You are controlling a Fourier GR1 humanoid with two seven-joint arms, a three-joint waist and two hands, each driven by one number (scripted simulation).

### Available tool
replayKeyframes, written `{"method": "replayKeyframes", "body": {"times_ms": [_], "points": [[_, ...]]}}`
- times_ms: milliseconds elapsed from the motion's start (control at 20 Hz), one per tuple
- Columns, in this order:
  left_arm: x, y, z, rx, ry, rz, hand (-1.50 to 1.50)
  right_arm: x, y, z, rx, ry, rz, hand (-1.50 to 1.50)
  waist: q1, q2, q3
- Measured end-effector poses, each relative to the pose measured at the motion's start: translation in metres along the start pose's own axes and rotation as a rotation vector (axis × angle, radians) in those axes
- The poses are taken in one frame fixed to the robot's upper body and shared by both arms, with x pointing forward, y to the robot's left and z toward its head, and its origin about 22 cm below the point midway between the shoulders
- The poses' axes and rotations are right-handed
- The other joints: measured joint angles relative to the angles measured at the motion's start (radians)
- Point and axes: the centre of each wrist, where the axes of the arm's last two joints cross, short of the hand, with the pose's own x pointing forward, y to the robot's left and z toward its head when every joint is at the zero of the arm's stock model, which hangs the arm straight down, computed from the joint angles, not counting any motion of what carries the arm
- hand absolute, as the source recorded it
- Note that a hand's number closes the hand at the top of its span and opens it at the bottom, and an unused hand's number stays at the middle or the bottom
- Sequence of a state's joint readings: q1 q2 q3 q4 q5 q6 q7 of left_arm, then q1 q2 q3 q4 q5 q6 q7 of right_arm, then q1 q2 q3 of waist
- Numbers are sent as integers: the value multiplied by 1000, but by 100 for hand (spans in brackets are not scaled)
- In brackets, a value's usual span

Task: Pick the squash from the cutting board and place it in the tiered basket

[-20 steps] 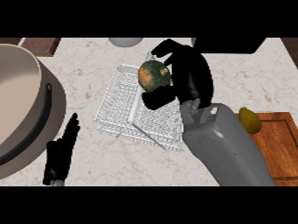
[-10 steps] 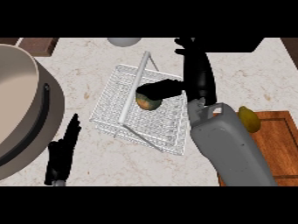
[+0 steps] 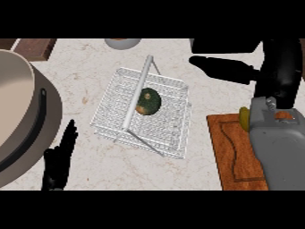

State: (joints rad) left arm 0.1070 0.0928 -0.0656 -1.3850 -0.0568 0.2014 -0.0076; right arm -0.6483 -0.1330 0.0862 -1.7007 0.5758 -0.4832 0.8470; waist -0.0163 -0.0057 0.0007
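Green-and-tan squash (image 3: 147, 101) lies in the tiered basket (image 3: 115, 100), well to my right hand's left | right hand (image 3: 230, 70) spread, holding nothing, beyond the cutting board (image 3: 230, 147) | left hand (image 3: 61, 154) rests straight-fingered | step: placing looks done; next, bring my arm home.

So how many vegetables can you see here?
2: a dark green squash lying in the white wire tiered basket, and a yellow one on the wooden cutting board, mostly hidden behind the grey forearm.

Dark green squash (image 3: 147, 101) with orange patch, lying in white wire tiered basket (image 3: 115, 116), wooden cutting board (image 3: 232, 152) beside it
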Motion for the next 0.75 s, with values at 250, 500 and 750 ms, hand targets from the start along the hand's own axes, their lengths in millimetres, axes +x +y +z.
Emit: {"method": "replayKeyframes", "body": {"times_ms": [250, 500, 750], "points": [[2, 5, 2, 12, 3, -4, 0, -4, -86, 1, -86, 39, -32, -150, -16, -3, 0], [2, 4, 2, 23, 10, -2, 0, -20, -170, 13, -111, 68, -40, -150, -26, -3, 1], [4, 7, 3, 22, 11, 7, 0, -39, -245, 19, -83, 71, -42, -150, -31, -4, 3]]}}
